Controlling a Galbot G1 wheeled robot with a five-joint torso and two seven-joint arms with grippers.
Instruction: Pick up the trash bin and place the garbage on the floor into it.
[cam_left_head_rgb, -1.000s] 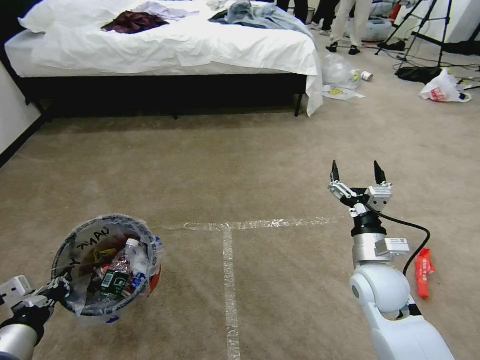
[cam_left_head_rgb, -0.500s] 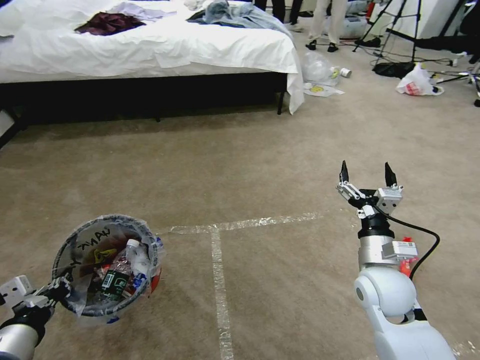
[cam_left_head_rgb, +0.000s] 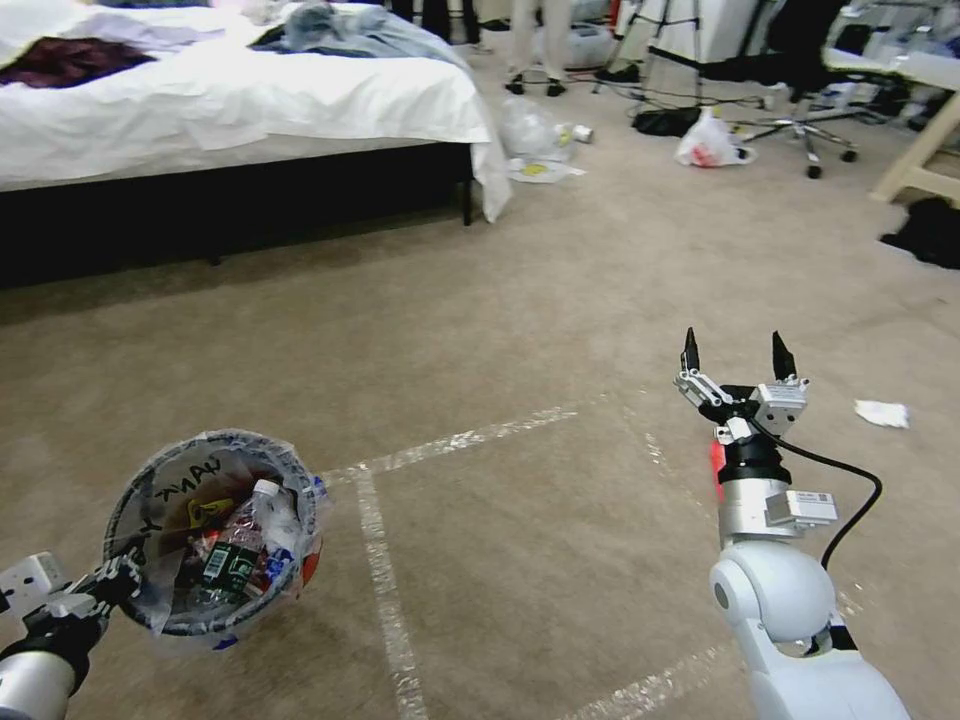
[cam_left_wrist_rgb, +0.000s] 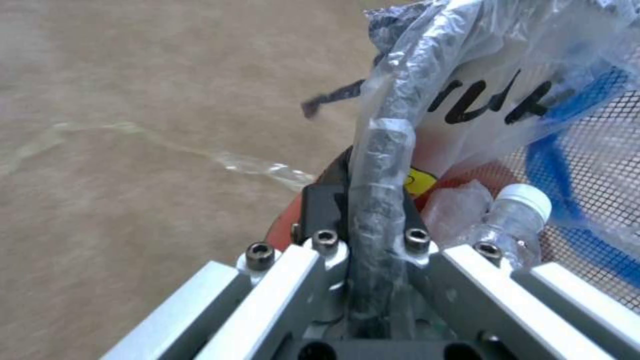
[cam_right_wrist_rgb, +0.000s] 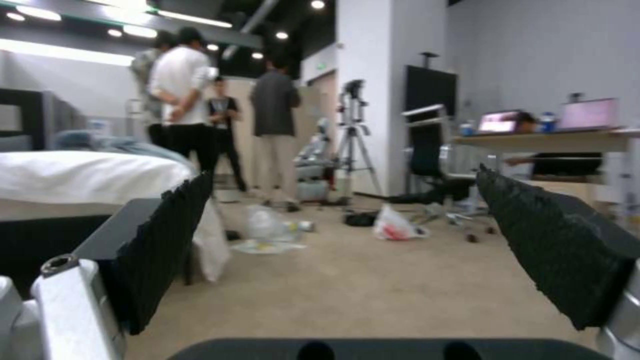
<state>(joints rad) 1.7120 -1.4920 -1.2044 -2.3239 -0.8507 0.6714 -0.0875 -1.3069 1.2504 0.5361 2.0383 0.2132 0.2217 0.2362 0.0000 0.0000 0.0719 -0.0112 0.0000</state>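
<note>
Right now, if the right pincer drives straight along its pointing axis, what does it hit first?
Probably nothing close. The right pincer, open and empty, points level across bare floor. Farthest along that line sit a clear bag and a white bag; depth is unclear.

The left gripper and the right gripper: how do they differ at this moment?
The left gripper is shut on the trash bin, clamping its bag-lined rim; the right gripper is open and holds nothing. The left sits low at the robot's left; the right points forward over the floor. Both have dark fingers.
</note>
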